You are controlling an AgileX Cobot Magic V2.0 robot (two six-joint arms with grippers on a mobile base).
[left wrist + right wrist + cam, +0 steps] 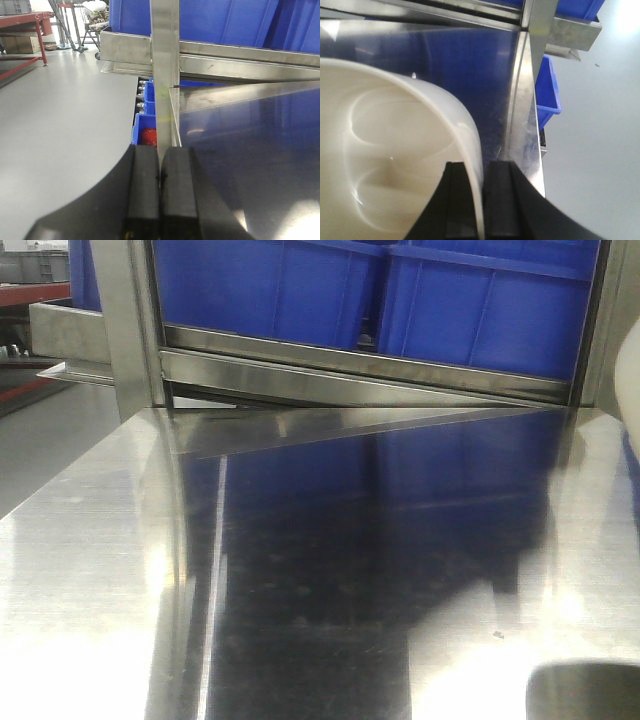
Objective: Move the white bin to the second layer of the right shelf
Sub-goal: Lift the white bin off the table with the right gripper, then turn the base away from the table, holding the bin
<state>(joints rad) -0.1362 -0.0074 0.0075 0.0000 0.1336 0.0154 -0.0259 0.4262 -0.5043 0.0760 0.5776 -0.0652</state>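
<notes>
The right gripper [479, 200] had pinched the wall of the white bin [385, 165] at its rim. One finger sat inside the bin and the other sat outside, with the thin wall squeezed between them. That looked like a good way to hold it, because the bin had no handles and the rim was the only part to grab. The bin was at the right side of the shiny steel top [470, 55], close to the top's right edge. I could not tell if it sat on the top or hung just above it. The left gripper [160, 195] was closed tight with nothing in it, and it stayed out at the left corner, likely to keep out of the way. Big blue crates [270, 290] filled the shelf behind. The right shelf second layer was not in view. The bin was creamy white, smooth and glossy, with round corners, a plain rim and nothing inside.
</notes>
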